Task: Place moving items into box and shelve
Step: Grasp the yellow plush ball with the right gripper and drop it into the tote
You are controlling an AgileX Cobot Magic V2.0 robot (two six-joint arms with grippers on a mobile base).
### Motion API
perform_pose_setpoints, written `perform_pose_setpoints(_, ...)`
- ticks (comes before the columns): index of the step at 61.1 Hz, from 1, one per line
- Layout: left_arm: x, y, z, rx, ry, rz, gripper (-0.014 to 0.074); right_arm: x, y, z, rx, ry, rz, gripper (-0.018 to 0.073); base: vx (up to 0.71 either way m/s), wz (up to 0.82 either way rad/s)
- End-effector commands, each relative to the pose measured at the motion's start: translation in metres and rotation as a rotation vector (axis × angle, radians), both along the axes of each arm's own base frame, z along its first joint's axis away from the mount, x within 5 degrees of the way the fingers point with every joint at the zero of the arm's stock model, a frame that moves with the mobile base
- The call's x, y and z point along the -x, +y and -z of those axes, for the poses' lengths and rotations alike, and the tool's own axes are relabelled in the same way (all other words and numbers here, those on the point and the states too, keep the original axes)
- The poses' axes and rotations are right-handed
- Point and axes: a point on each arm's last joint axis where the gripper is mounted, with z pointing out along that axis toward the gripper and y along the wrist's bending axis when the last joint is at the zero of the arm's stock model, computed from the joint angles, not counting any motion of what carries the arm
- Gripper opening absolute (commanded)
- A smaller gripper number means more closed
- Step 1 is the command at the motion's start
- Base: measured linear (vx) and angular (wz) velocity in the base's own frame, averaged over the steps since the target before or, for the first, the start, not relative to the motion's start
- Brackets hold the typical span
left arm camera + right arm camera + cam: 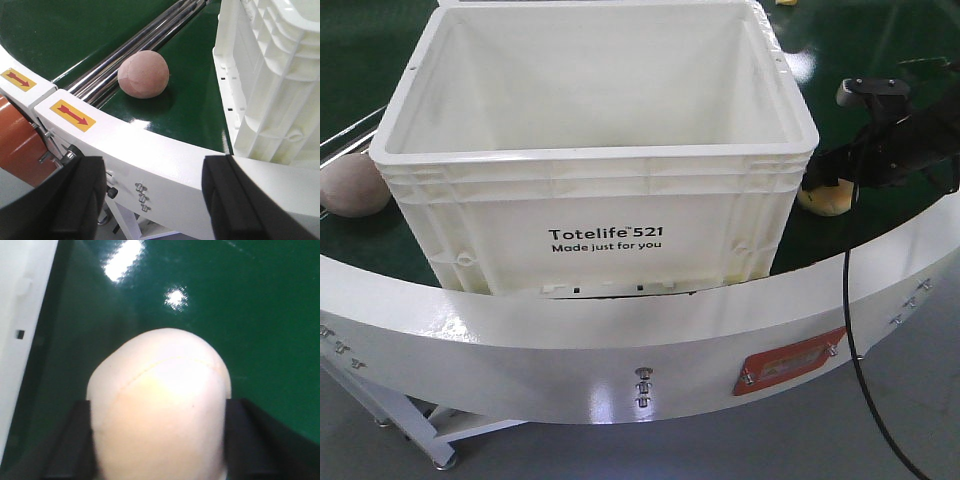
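Right hand [160, 442] clamps pale ball [160, 395] at 3 o'clock of box [610, 205]. Left hand [155, 200] wide, empty. Pink ball [143, 74] on green counter [192, 100], box's 9 o'clock.

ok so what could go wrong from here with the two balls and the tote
1. The right gripper grips the pale yellow ball low beside the box. The round ball could slip, or clip the tall rim on the lift.
2. The pinkish-brown ball lies loose on the green belt by the steel rails. It may roll before the open left gripper, outside the white guard, reaches it.
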Motion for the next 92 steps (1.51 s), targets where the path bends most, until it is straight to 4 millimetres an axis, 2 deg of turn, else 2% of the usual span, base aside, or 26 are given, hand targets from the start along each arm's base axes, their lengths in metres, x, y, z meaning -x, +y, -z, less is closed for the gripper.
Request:
perform_pose_setpoints(1, -0.004, -0.001, -0.015, -0.005, -0.089, 0.009, 0.0536, -0.004, -0.002, -0.037, 0.015, -0.134, 0.019, 0.0342, 0.0, 0.0)
perform_pose_setpoints(6, -0.004, -0.001, -0.015, -0.005, -0.089, 0.009, 0.0536, -0.002, -0.002, -0.045, 0.02, -0.154, 0.016, 0.0297, 0.0, 0.0)
perform_pose_setpoints(11, -0.004, -0.001, -0.015, -0.005, -0.089, 0.009, 0.0536, 0.002, -0.002, -0.064, 0.034, -0.207, 0.016, 0.0287, 0.0, 0.0)
perform_pose_setpoints(15, -0.004, -0.001, -0.015, -0.005, -0.089, 0.009, 0.0536, 0.008, -0.003, -0.089, 0.048, -0.287, 0.026, 0.0288, 0.0, 0.0)
perform_pose_setpoints(23, -0.004, -0.001, -0.015, -0.005, -0.09, 0.01, 0.0536, 0.031, 0.002, -0.152, 0.088, -0.486, 0.019, 0.0288, 0.0, 0.0)
perform_pose_setpoints(33, -0.004, -0.001, -0.015, -0.005, -0.09, 0.01, 0.0536, 0.067, 0.035, -0.214, 0.107, -0.694, -0.074, 0.0288, 0.0, 0.0)
perform_pose_setpoints(39, -0.004, -0.001, -0.015, -0.005, -0.09, 0.01, 0.0536, 0.085, 0.068, -0.235, 0.082, -0.779, -0.163, 0.0288, 0.0, 0.0)
perform_pose_setpoints(48, -0.004, -0.001, -0.015, -0.005, -0.09, 0.01, 0.0536, 0.098, 0.123, -0.239, 0.002, -0.82, -0.297, 0.0288, 0.0, 0.0)
perform_pose_setpoints(54, -0.004, -0.001, -0.015, -0.005, -0.09, 0.01, 0.0536, 0.097, 0.155, -0.228, -0.064, -0.801, -0.353, 0.029, 0.0, 0.0)
perform_pose_setpoints(61, -0.004, -0.001, -0.015, -0.005, -0.09, 0.01, 0.0536, 0.09, 0.176, -0.21, -0.088, -0.76, -0.387, 0.0337, 0.0, 0.0)
perform_pose_setpoints(71, -0.004, -0.001, -0.015, -0.005, -0.09, 0.01, 0.0536, 0.075, 0.182, -0.188, -0.109, -0.688, -0.361, 0.0566, 0.0, 0.0)
perform_pose_setpoints(78, -0.004, -0.001, -0.015, -0.005, -0.09, 0.01, 0.0536, 0.075, 0.182, -0.188, -0.108, -0.693, -0.357, 0.0717, 0.0, 0.0)
perform_pose_setpoints(84, -0.004, -0.001, -0.015, -0.005, -0.09, 0.01, 0.0536, 0.082, 0.178, -0.199, -0.116, -0.712, -0.351, 0.072, 0.0, 0.0)
perform_pose_setpoints(92, -0.003, 0.0, -0.014, -0.002, -0.073, 0.007, 0.0536, 0.107, 0.167, -0.226, -0.142, -0.708, -0.328, 0.0688, 0.0, 0.0)
